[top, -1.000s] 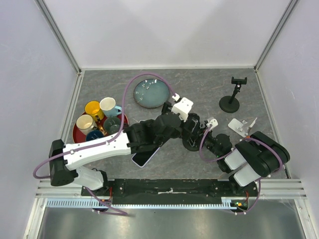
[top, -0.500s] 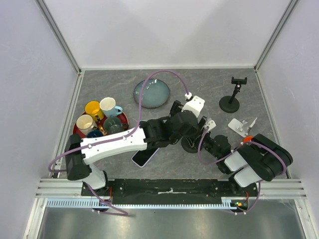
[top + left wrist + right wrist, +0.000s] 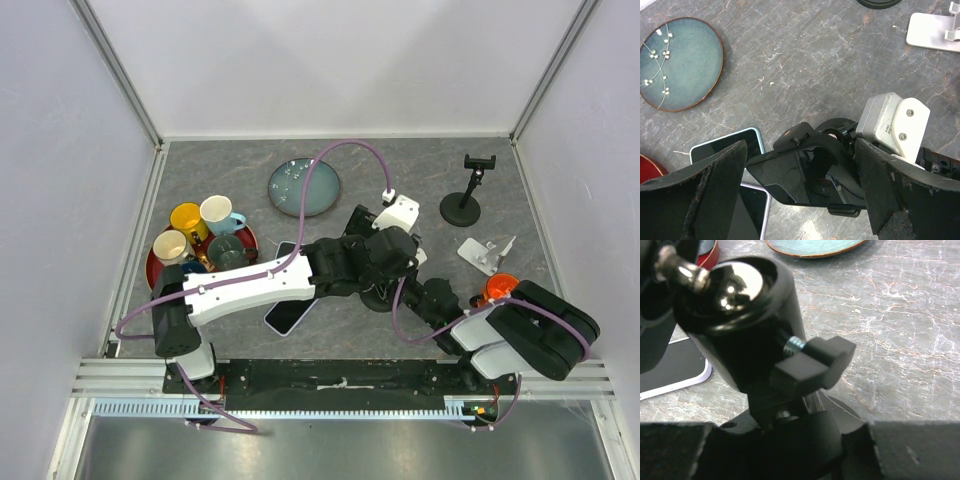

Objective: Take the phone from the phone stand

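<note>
In the left wrist view a black phone [image 3: 785, 177] sits tilted in the clamp of a black phone stand [image 3: 837, 150]. My left gripper [image 3: 801, 167] is open; its fingers [image 3: 700, 200] stand on either side of the phone, close to its edges. In the top view the left gripper [image 3: 385, 260] covers the phone. My right gripper [image 3: 790, 445] is closed on the stand's post, above its base. The stand's ball joint [image 3: 732, 287] and knob [image 3: 815, 362] rise above it. In the top view the right gripper [image 3: 408, 290] meets the stand's post.
Two spare phones lie flat left of the stand, one blue-edged [image 3: 730, 147], one lilac-edged [image 3: 290, 313]. A teal plate [image 3: 303, 187] lies at the back. A red tray [image 3: 160, 268] with cups is at the left. Another black stand [image 3: 463, 203] and a white stand [image 3: 485, 252] are at the right.
My left arm has shifted slightly right, its gripper still over the phone on the stand. My right gripper has closed on the stand's post.
</note>
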Action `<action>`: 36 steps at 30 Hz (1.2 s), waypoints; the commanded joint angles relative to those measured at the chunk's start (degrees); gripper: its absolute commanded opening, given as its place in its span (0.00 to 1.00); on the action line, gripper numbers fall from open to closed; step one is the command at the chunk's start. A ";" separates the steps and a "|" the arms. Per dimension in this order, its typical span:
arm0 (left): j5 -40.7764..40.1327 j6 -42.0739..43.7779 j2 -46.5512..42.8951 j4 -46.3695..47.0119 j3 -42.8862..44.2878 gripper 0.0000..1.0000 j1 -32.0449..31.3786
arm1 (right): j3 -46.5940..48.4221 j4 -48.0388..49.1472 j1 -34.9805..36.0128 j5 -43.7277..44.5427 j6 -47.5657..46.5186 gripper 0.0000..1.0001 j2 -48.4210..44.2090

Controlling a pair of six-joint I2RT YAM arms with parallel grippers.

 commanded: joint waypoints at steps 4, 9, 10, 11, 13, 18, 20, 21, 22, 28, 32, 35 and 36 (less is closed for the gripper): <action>-3.46 -4.35 1.42 -7.26 2.65 0.94 -1.49 | -2.35 2.50 1.10 9.02 1.79 0.00 -3.40; -5.65 -5.85 0.55 -10.69 2.38 0.88 -1.58 | -2.35 1.89 1.10 12.01 2.85 0.00 -4.20; -6.09 -5.85 0.11 -11.83 2.30 0.87 -1.49 | -2.35 1.88 1.10 12.71 3.03 0.00 -4.37; -6.53 -5.85 -0.07 -12.36 2.29 0.87 -1.49 | -2.35 1.88 1.10 13.07 3.11 0.00 -4.37; -8.02 -5.94 -0.51 -14.28 2.38 0.87 -1.49 | -4.02 1.88 1.10 14.03 3.29 0.00 -4.37; -11.01 -7.34 -2.26 -17.90 1.86 0.86 -1.32 | -4.37 0.83 1.10 15.88 3.90 0.00 -5.42; -10.84 -8.13 -3.84 -17.90 0.72 0.82 -1.32 | -4.37 0.13 1.10 16.67 3.99 0.00 -5.95; -10.67 -8.66 -4.37 -17.90 -0.68 0.82 -1.32 | -4.37 -0.14 1.10 16.85 4.08 0.00 -6.39; -10.40 -9.19 -4.81 -17.90 -1.48 0.82 -1.14 | -4.37 -0.31 1.10 17.11 4.26 0.00 -6.57; -6.45 -14.37 -6.75 -15.62 -10.44 0.82 -0.62 | -4.55 -0.40 1.10 17.99 4.70 0.00 -6.74; -3.64 -17.62 -8.33 -11.85 -16.24 0.82 -0.09 | -4.72 -0.49 1.19 18.17 5.22 0.00 -6.57; -1.97 -18.51 -10.70 -7.19 -21.25 0.81 1.23 | -4.63 -0.58 1.10 17.64 5.14 0.00 -6.57; -0.92 -18.42 -11.40 -4.48 -23.61 0.81 1.84 | -4.55 -0.58 1.10 17.38 5.14 0.00 -6.48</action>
